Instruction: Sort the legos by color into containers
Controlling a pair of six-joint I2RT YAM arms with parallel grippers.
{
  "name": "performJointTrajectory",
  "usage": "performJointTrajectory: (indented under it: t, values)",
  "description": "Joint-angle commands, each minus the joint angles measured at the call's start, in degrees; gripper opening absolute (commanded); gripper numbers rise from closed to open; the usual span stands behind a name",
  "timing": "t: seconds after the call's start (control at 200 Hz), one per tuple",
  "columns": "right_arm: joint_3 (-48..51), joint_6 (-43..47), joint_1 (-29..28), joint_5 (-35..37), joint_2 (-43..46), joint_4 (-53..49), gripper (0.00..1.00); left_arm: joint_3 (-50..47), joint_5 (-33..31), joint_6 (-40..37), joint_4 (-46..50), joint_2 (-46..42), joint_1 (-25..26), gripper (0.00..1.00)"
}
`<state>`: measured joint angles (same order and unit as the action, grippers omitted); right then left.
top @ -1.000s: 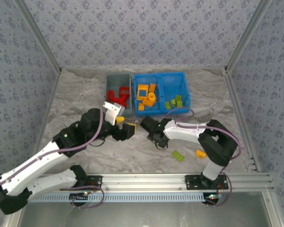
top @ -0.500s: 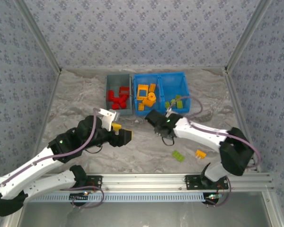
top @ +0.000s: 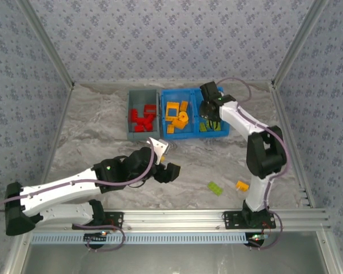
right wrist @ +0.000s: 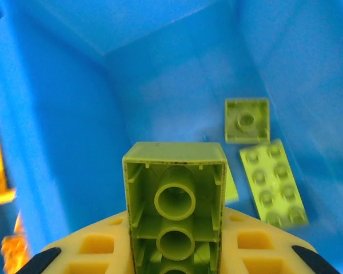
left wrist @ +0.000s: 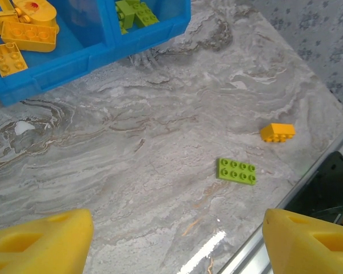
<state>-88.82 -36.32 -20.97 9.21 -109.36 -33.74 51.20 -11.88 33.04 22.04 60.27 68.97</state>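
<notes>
Two pieces loose on bench (top: 103,125), lower right: one lime plate (top: 215,188), one orange brick (top: 242,185). Left fingers (left wrist: 40,240) wide, empty; right fingers (right wrist: 97,246) grip lime brick (right wrist: 174,200) inside blue bin (right wrist: 57,114).

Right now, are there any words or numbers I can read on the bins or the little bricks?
None: no word, number or sign can be read.
The blue bin and the gray bin show no label; the studs of the lime green plate are too small to tell.
</notes>
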Motion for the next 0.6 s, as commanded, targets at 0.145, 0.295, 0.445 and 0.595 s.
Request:
performJointTrajectory:
  t: [0.145, 0.295, 0.445, 0.595]
  values:
    - [-10.7, 4.5, 2.7, -4.8, -11.5, -3.9, 0.33, 3.7, -3.0, -0.8, -3.2, 3.4, 2.0, 0.78]
    - [-12.6, 5.7, 3.7, -5.7, -11.9, -4.7, 0.53, 5.1, -2.8, -1.5, -2.9, 5.4, 2.7, 0.77]
    - [-11.9, 6.4, 3.5, -3.8, -7.0, -6.6, 0.64, 6.9, -1.5, -3.2, -3.5, 8.7, 3.3, 0.78]
    - [-9.0, 5.7, 3.2, 0.0, 3.5, -11.2, 0.62, 10.9, 3.3, -7.5, -4.4, 16.3, 3.4, 0.78]
